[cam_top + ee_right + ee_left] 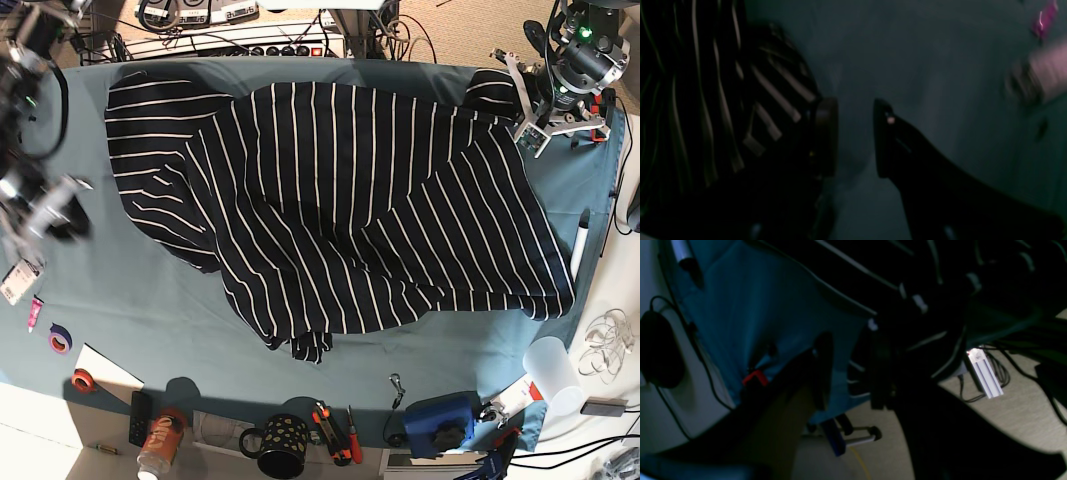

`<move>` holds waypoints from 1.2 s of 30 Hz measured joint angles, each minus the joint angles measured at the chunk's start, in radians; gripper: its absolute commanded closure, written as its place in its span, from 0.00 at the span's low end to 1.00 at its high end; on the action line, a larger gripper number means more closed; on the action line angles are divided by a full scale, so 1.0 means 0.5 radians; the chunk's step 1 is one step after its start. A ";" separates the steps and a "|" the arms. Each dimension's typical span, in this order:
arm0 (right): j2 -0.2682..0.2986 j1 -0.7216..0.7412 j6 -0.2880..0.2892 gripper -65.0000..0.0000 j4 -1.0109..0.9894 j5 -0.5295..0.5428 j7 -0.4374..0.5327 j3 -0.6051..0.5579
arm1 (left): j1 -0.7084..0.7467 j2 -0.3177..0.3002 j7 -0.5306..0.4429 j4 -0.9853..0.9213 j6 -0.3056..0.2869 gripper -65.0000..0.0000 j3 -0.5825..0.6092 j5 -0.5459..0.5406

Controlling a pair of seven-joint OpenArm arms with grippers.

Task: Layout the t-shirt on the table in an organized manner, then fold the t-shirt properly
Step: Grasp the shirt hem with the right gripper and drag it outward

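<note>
The t-shirt, dark with thin white stripes, lies rumpled across the teal table, its hem bunched toward the near side. My left gripper hovers at the far right corner by a sleeve. In the left wrist view this gripper is open over the table edge, with striped fabric lying against its right finger and showing in the gap. My right gripper is blurred at the left, off the shirt. In the right wrist view it stands open over bare cloth, with the shirt beside its left finger.
Along the near edge stand a spotted mug, a can, tape rolls, cutters, a blue device and a white cup. A marker lies at the right edge. Cables and a power strip run behind.
</note>
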 measured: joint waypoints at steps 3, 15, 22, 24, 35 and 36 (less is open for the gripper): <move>0.002 0.161 -0.034 0.72 -0.140 -0.286 0.077 -0.340 | -0.001 -0.002 0.001 0.000 0.050 0.70 0.000 0.002; -0.180 0.657 -0.043 0.72 -0.985 -0.553 0.306 -1.023 | -0.001 0.000 -0.018 0.000 0.050 0.70 0.000 0.002; -0.230 0.698 -0.048 0.91 -1.067 -0.523 0.271 -1.032 | -0.001 0.000 -0.030 0.000 0.050 0.70 0.000 0.001; -0.230 0.697 -0.049 1.00 -1.036 -0.517 0.210 -1.032 | 0.000 0.001 -0.029 0.000 0.050 0.70 0.000 0.001; -0.268 0.650 -0.153 1.00 -0.955 -0.562 0.046 -0.688 | -0.001 0.140 -0.051 0.000 0.050 0.70 0.000 0.001; -0.267 0.646 -0.154 1.00 -0.960 -0.582 0.023 -0.591 | 0.000 0.161 -0.053 0.000 0.050 0.70 0.000 0.002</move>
